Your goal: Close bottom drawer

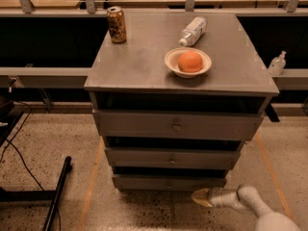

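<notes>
The grey metal cabinet [144,71] has three drawers. The bottom drawer [144,182] is the lowest and narrowest front panel, with a tiny centre knob [168,184] and a dark gap above it. Its front stands about in line with the middle drawer [144,157] above. My gripper [198,197] is low by the floor, just below and in front of the bottom drawer's right end. It points left, its tan fingers together in one tip, holding nothing. My white arm [255,203] comes in from the lower right.
On the cabinet top stand a can [117,25], a lying plastic bottle [193,31] and a white bowl [187,63] with an orange [190,61]. A black stand leg [57,191] and cables lie on the floor at left. A shelf rail runs behind.
</notes>
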